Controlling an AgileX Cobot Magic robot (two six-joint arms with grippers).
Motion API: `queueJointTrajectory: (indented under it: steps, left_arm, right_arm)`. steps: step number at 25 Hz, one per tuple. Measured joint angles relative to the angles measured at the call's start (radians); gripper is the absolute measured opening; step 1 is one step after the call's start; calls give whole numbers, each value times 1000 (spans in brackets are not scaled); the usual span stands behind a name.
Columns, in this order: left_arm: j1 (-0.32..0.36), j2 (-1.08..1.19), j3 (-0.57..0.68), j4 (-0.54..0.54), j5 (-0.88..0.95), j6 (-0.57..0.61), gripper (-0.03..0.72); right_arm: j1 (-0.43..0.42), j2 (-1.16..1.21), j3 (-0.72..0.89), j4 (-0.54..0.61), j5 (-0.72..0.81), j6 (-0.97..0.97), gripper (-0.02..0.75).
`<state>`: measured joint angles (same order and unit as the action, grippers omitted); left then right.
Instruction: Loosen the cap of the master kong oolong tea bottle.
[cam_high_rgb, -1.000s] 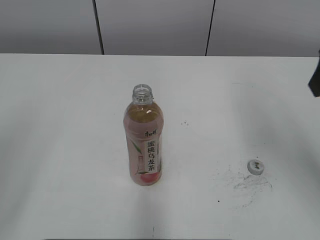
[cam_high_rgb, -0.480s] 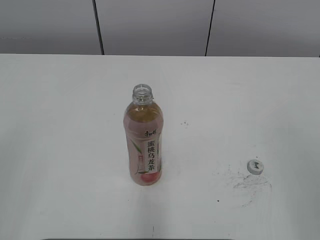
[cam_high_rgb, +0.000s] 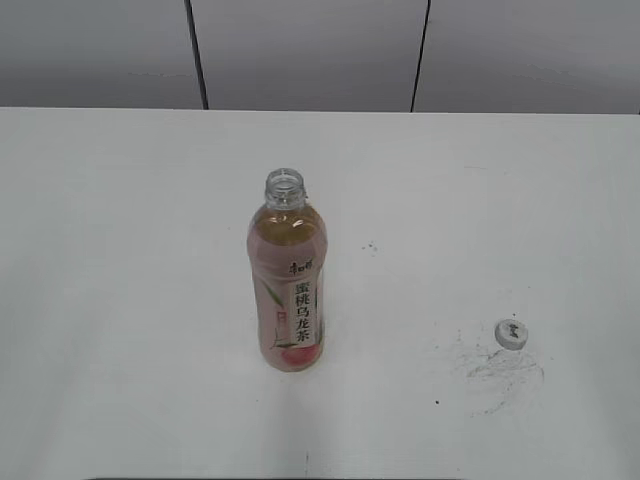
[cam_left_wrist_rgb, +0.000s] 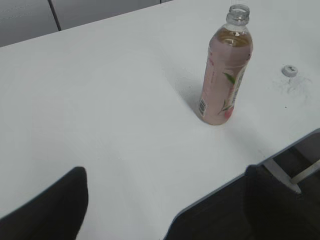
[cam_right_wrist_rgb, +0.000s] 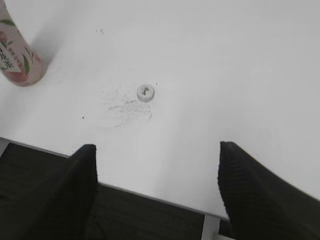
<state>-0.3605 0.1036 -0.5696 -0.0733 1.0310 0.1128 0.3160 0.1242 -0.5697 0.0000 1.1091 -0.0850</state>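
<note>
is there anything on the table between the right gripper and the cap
Nothing visible. In the right wrist view the right gripper hangs open over the table's near edge, and only bare, scuffed tabletop lies between its fingers and the cap. The bottle stands off to the side.

A big flat white table (cam_high_rgb: 120, 300) has grey scuff marks (cam_high_rgb: 500, 370) near its front right. Behind the table stands a grey panelled wall (cam_high_rgb: 300, 50).
</note>
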Motion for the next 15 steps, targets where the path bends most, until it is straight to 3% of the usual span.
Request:
queueJointTrajectory:
  steps: [15]
  left_arm:
    - [0, 0, 0, -2, -7, 0, 564]
  right_arm:
    - [0, -5, 55, -12, -11, -3, 559]
